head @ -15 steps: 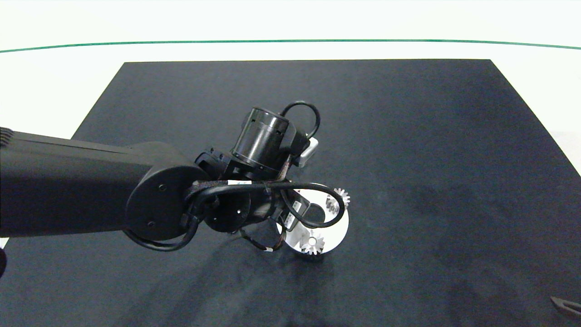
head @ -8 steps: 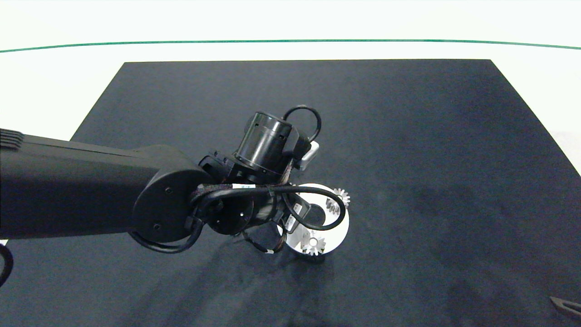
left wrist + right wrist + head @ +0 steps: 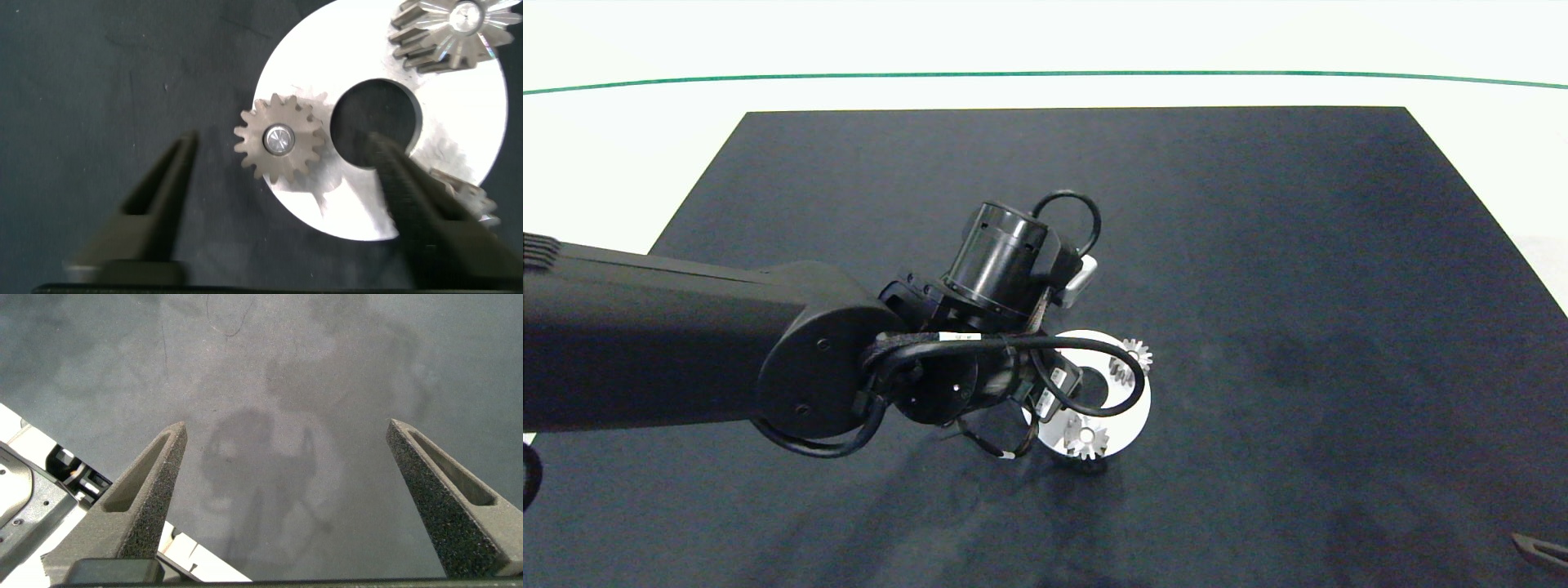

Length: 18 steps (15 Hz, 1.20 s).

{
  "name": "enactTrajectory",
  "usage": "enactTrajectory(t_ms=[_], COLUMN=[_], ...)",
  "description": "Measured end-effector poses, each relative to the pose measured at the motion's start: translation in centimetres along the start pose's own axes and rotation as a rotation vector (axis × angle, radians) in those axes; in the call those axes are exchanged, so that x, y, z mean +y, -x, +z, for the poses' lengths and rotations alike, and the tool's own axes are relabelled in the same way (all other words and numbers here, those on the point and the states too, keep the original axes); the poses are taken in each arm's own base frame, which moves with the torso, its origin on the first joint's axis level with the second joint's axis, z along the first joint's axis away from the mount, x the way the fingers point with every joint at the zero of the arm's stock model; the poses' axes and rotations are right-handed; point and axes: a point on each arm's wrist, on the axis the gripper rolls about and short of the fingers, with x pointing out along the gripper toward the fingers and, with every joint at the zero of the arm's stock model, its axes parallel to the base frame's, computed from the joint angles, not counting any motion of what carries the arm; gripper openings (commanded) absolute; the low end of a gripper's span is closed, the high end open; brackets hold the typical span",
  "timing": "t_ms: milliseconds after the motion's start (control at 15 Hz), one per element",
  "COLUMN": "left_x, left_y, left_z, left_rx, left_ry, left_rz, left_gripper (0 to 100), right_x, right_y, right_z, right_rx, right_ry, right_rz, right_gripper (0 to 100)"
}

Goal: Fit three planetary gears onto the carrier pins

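The white disc (image 3: pixel 462 122) lies on the dark mat, and all three silver gears sit on it. One gear (image 3: pixel 280 147) rests on a carrier pin whose end (image 3: pixel 279 139) shows in its centre hole. My left gripper (image 3: pixel 280 140) hangs open above this gear, one finger (image 3: pixel 155 204) on each side, not touching it. A second gear (image 3: pixel 453 28) is at the disc's far rim. The third gear (image 3: pixel 467 194) is partly hidden behind the other finger. In the head view two gears (image 3: pixel 1131 359) (image 3: pixel 1086 437) show on the disc (image 3: pixel 1135 408); my left wrist (image 3: pixel 1001 257) hides the third.
The black mat (image 3: pixel 1258 245) covers most of the white table. My right gripper (image 3: pixel 286 429) is open over bare mat near the front right corner, its tip just visible (image 3: pixel 1539 549). A white part of the robot base (image 3: pixel 33 498) shows beside it.
The left arm has shifted slightly to the right over the disc, then held nearly still. The gears and disc have not moved.
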Motion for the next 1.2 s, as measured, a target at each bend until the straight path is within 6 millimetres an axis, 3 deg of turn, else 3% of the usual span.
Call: enactTrajectory(t_ms=[333,667,933,1200], left_x=[1.4,7.3,10.9,10.4], left_y=[3.1,7.5,14.6,24.5], left_z=[-1.8,-5.9,-10.5,-15.4], left_rx=[0.045,0.085,0.110,0.133], left_ry=[-0.014,0.040,0.138,0.221], left_rz=[0.004,0.146,0.292,0.411], left_gripper=[100,100,100,100], right_x=[0.0,-0.1,-0.3,-1.3], right_y=[0.3,0.5,1.1,3.5], right_z=[0.0,0.0,-0.2,-0.4], right_rx=[-0.012,-0.020,-0.026,-0.049], right_ry=[-0.002,-0.004,-0.018,-0.090], right_rz=[-0.004,-0.009,-0.066,-0.272], right_gripper=[100,100,100,100])
